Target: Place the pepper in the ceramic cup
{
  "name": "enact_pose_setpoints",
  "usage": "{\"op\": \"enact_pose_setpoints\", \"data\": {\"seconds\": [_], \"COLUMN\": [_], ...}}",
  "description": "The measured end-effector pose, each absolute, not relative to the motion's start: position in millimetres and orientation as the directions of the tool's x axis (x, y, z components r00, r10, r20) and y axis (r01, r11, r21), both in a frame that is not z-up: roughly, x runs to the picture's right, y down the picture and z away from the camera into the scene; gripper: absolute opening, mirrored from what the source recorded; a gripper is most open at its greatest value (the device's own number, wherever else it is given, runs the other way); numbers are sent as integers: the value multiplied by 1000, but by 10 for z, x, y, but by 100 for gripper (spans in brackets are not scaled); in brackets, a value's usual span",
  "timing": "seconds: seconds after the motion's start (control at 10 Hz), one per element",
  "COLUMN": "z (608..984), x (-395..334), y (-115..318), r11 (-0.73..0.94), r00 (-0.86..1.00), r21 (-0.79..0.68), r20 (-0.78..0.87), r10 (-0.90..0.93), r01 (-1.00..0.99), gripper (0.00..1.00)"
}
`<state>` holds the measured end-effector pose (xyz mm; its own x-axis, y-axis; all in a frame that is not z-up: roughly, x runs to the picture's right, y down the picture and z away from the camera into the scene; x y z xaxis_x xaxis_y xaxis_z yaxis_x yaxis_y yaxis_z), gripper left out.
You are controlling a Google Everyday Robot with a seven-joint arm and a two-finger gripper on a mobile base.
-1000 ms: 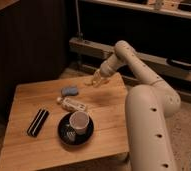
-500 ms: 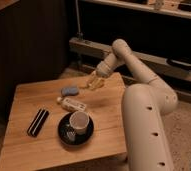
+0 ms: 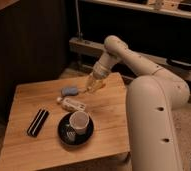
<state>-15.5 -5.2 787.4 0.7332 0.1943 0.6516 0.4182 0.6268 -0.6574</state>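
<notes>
**A:** Entry one, the pepper (image 3: 92, 89). Where is it?

**B:** Far side of the desk (image 3: 24, 152), right at the tip of the claw (image 3: 95, 84), about 1 o'clock from the ceramic cup (image 3: 79, 121). Only an orange tint shows there. Held or lying loose: cannot tell. Claw spread or pressed together: partly open.

**A:** Handling?

**B:** Judged light, small and smooth-skinned, slightly yielding — likely to roll or slip. Hold it across the middle of its length, with gentle pressure. The cup stands on a black saucer (image 3: 64, 136); it is rigid, breakable and narrow-mouthed, so the pepper should go in end first.

**A:** Change from half a second earlier?

**B:** Slight — the arm's elbow has leaned a little toward 9 o'clock, and the claw sits slightly higher and has shifted sideways. The blue-grey lump (image 3: 69, 91) at the claw's 9 o'clock and the white tube (image 3: 74, 105) at its 7 o'clock are unmoved.
</notes>
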Motion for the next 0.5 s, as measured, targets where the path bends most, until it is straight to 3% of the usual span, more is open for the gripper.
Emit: {"op": "enact_pose_setpoints", "data": {"seconds": [0.5], "z": [7686], "x": [-134], "y": [-4], "r11": [621], "r00": [733], "r21": [-670], "r20": [645], "r10": [217], "r01": [406], "gripper": [23]}}
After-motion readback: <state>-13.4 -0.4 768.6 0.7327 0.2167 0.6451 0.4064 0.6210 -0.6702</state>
